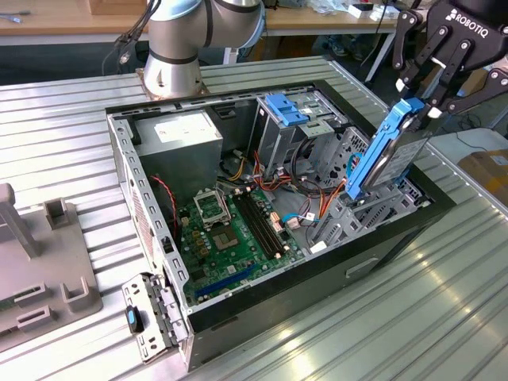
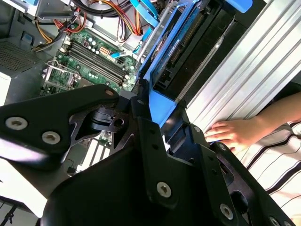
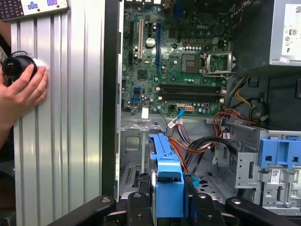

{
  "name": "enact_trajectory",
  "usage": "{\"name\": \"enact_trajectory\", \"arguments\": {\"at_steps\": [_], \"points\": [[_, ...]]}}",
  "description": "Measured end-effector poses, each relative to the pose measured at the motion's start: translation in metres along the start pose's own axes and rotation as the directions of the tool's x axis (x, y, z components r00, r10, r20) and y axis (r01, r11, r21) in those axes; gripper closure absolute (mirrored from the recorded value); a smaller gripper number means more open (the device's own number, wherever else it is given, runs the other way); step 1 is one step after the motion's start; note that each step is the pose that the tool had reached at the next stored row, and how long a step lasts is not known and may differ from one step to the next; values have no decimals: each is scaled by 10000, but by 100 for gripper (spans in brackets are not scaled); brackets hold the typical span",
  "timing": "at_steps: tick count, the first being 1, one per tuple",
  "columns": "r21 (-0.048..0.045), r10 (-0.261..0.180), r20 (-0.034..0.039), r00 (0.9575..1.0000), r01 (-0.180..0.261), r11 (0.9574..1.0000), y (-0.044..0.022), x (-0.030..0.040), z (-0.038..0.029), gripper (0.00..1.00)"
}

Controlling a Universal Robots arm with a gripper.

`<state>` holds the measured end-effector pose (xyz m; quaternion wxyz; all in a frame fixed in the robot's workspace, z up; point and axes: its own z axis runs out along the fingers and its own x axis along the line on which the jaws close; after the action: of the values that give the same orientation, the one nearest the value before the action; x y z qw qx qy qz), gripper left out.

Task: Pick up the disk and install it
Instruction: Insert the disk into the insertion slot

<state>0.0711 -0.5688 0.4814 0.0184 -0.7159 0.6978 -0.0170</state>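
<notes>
The disk [image 1: 387, 159], a dark drive in a blue plastic frame, hangs tilted on edge above the drive cage [image 1: 343, 214] at the exterior view's right end of the open computer case [image 1: 119, 163]. My gripper [image 1: 422, 107] is shut on its upper end. In the first wrist view the disk [image 3: 168, 186] runs out from between the black fingers [image 3: 140, 205] over the cage floor. The second wrist view has my gripper [image 2: 162, 117] clamped on the blue frame, with the disk [image 2: 188, 52] beyond it, close to the case wall.
Inside the case lie the motherboard [image 1: 230, 234], a grey power supply [image 1: 178, 131], cables and a light-blue bracket [image 1: 290, 107]. The arm's base [image 1: 175, 55] stands behind the case. A grey fixture [image 1: 40, 262] sits on the exterior view's left. A person's hand [image 3: 21, 92] rests on the ribbed table [image 2: 244, 70].
</notes>
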Motion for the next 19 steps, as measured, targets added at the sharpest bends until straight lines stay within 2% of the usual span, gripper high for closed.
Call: {"name": "enact_trajectory", "arguments": {"at_steps": [2,6,19], "points": [[0,-1,-1,10000,1,10000,-6,0,35,64],[0,0,2,10000,0,10000,-5,0,48,64],[1,55,-4,10000,-55,10000,1,1,170,64]]}}
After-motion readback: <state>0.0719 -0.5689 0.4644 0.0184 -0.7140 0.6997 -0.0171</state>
